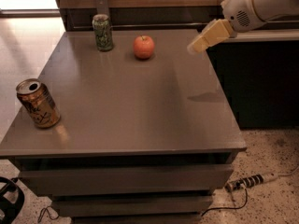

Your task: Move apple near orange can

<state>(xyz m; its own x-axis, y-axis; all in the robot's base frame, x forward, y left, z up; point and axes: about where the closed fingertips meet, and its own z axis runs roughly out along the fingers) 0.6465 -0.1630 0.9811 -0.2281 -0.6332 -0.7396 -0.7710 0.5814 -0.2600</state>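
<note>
The robot's cream-coloured gripper [197,45] is hovering above the far right corner of the flat grey tabletop [140,115], slanting down and leftward from the white arm [261,3]. It is carrying nothing, and how wide it is standing cannot be told from this angle.

The round red-orange apple [144,46] is sitting on the far part of the table, left of the gripper and apart from it. The green patterned drink can [103,32] is standing near it on the other side. The metallic orange-gold can with dark script lettering [38,103] is standing near the front left edge, well apart from the apple.

Several risks are looming from here:
- **Rolling:** the apple is round, so an off-centre touch on approach is likely to send it rolling, possibly into the green can.
- **Slipping:** a grasp on the curved skin could slip if it is landing too high or to one side.
- **The carry:** it is running diagonally across most of the table, giving a weak hold plenty of chances to fail.
- **The set-down:** the orange can is sitting close to the edge, so a careless release could bump it or let the apple roll off the front.
</note>
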